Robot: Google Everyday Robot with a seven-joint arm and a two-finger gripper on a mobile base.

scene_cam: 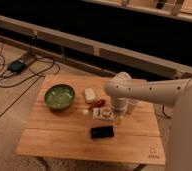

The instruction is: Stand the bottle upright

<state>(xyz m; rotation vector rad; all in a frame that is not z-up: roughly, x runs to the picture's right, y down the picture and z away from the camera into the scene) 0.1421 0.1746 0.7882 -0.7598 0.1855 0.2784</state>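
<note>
The bottle is held on its side above the middle of the wooden table. It is small and white, with a label that carries dark and red marks. My gripper hangs down from the white arm, which reaches in from the right. The gripper holds the bottle's right end. The arm's wrist hides part of that area.
A green bowl stands at the left. A small white block and a red object lie just behind the bottle. A black phone-like object lies in front of it. A translucent cup stands partly behind the arm.
</note>
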